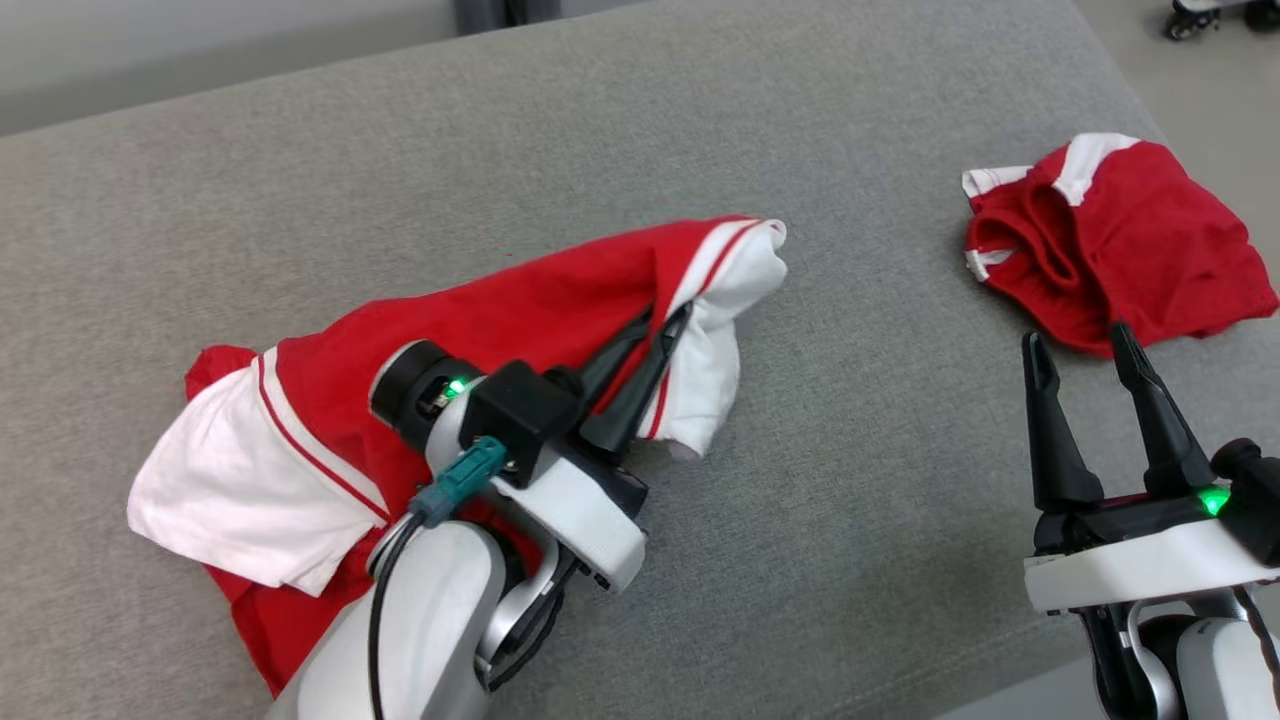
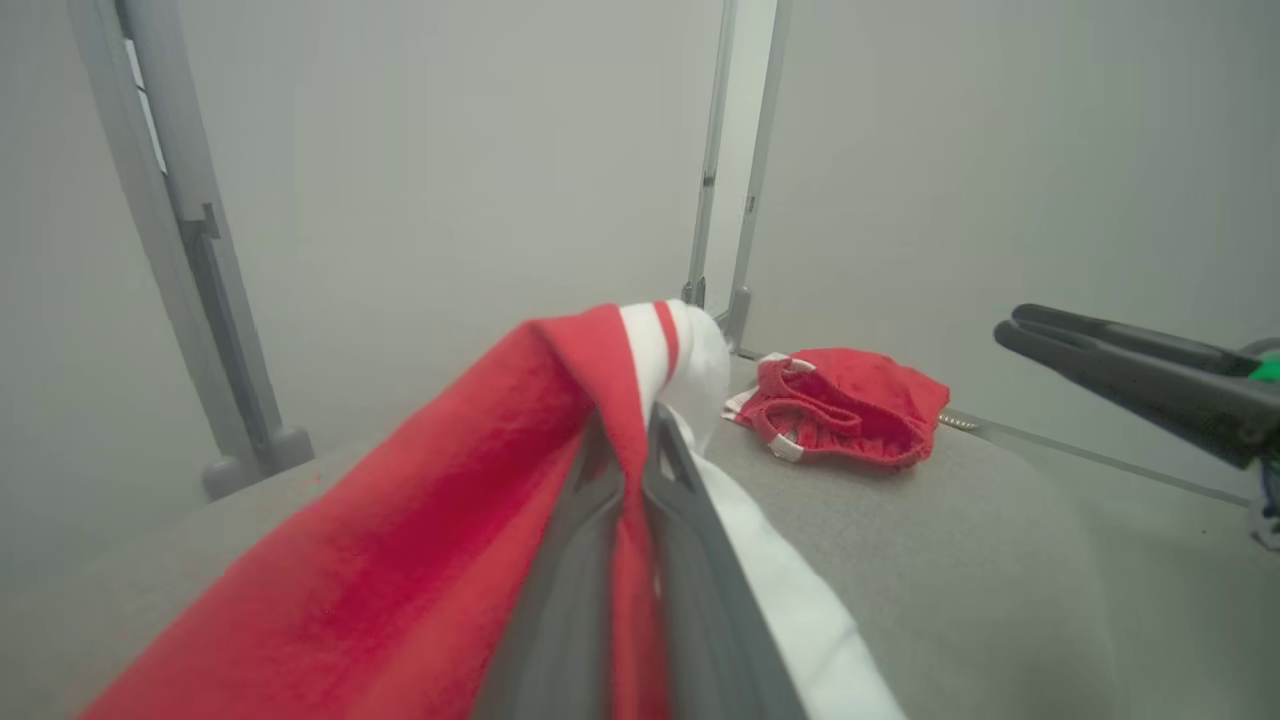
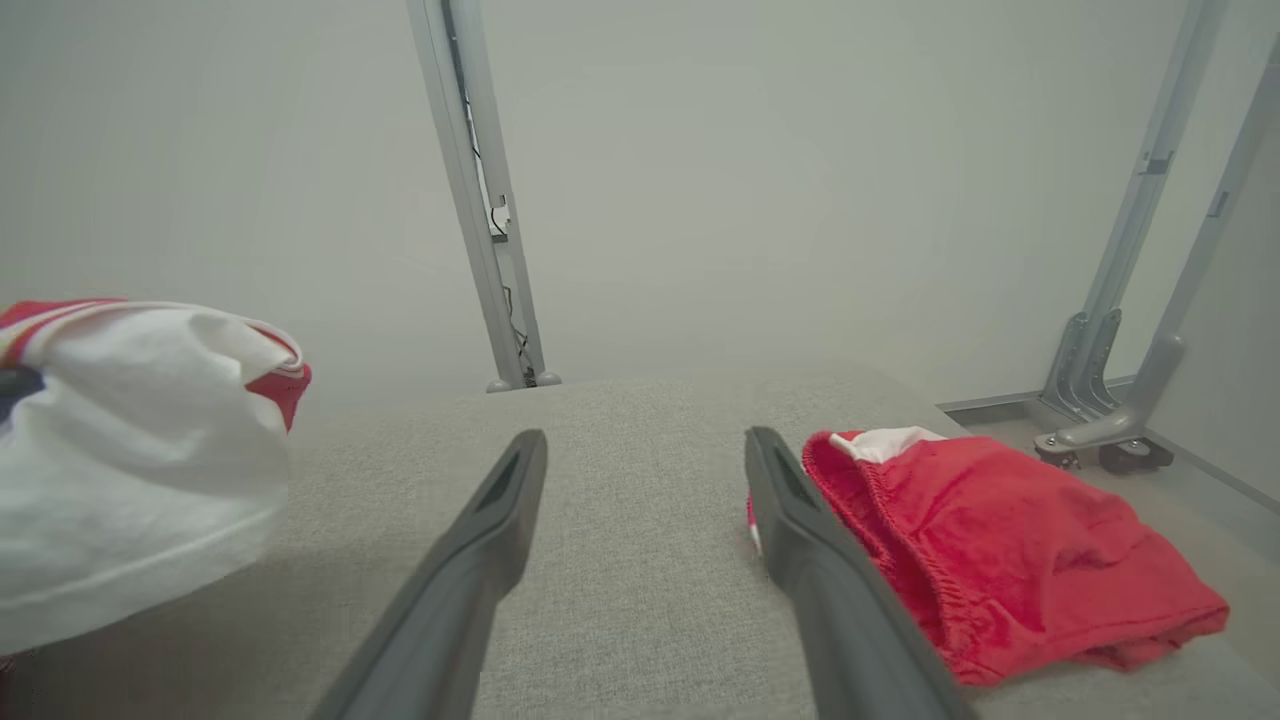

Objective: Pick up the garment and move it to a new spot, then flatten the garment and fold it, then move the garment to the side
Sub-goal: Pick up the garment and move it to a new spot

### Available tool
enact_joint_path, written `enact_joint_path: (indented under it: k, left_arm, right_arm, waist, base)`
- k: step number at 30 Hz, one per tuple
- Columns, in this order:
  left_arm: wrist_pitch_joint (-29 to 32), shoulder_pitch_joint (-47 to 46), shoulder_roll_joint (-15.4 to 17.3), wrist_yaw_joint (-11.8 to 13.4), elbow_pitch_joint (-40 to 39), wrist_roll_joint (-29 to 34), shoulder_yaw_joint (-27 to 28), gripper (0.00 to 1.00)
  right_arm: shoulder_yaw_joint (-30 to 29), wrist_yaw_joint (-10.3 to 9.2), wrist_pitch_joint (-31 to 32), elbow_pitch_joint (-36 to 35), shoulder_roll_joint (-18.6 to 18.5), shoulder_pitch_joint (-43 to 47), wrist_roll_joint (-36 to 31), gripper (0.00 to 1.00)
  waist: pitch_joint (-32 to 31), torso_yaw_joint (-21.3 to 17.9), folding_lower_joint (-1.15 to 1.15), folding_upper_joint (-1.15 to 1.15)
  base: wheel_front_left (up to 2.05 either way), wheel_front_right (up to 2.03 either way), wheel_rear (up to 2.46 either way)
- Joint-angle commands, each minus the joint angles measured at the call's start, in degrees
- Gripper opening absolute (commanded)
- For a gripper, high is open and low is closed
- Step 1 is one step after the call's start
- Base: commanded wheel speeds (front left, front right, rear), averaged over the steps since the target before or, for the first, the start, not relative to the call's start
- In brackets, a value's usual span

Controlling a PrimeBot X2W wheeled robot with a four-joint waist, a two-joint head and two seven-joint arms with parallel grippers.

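Left forearm covers garment; red shorts lie apart.

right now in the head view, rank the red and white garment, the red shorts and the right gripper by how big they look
1. red and white garment, clearly the largest.
2. red shorts and right gripper: about alike. The gripper sits nearer the camera, so I won't rank them.

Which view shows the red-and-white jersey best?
Head view: nearly the whole jersey shows, with the left gripper shut on it. Left wrist view gives the pinched fold close up; right wrist view catches a white sleeve end.
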Motion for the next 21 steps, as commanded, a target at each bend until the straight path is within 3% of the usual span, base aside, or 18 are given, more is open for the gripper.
enact_joint_path:
  k: [1, 6, 7, 8, 9, 10, 16, 21]
  left_arm:
    - [0.42, -1.08, 0.01, -0.81, 1.88, -0.43, -1.00, 0.00]
    - [0.99, -3.10, -0.36, -2.29, 10.43, -0.42, -4.05, 0.00]
    - [0.64, -3.37, -0.37, -2.42, 11.89, -0.57, -4.41, 0.06]
    - [0.41, -3.64, -0.37, -2.64, 13.21, -0.85, -4.72, 0.42]
    - [0.19, -3.89, -0.38, -2.88, 14.34, -0.99, -5.09, 0.91]
    - [-0.12, -4.20, -0.29, -2.90, 15.30, -0.94, -5.53, 1.00]
    - [-2.68, -4.93, 0.41, -3.33, 17.16, -0.73, -6.53, 1.00]
    - [-5.77, -3.65, 1.16, -1.99, 14.93, -0.84, -5.63, 1.00]
  right_arm:
    - [-0.01, -0.02, -0.80, 0.46, -0.12, -0.45, 0.67, 1.00]
    - [0.71, -0.02, -2.71, 2.47, -0.14, -1.33, 2.43, 1.00]
    - [0.92, -0.02, -3.05, 2.94, -0.13, -1.39, 2.66, 1.00]
    - [1.07, -0.02, -3.40, 3.34, -0.13, -1.46, 2.96, 1.00]
    - [1.13, -0.02, -3.61, 3.83, -0.14, -1.56, 3.06, 1.00]
    - [1.19, -0.02, -3.96, 4.26, -0.13, -1.69, 3.17, 1.00]
    - [1.11, -0.02, -4.71, 6.13, -0.14, -2.55, 3.39, 1.00]
    - [0.43, -0.02, -4.95, 6.92, -0.14, -2.91, 2.25, 1.00]
  waist:
    - [2.84, -2.71, 0.00, 0.00]
    - [5.21, -4.44, 0.00, 0.00]
    - [5.52, -4.63, 0.00, 0.00]
    - [5.79, -4.75, 0.00, 0.00]
    - [5.94, -4.76, 0.00, 0.00]
    - [6.04, -4.73, 0.00, 0.00]
    - [5.53, -3.54, 0.00, 0.00]
    - [3.73, -0.73, 0.00, 0.00]
  base:
    - [0.00, 0.00, 0.00]
    - [0.00, 0.00, 0.00]
    - [0.00, 0.00, 0.00]
    - [0.00, 0.00, 0.00]
    - [0.00, 0.00, 0.00]
    - [0.00, 0.00, 0.00]
    - [0.00, 0.00, 0.00]
    - [0.00, 0.00, 0.00]
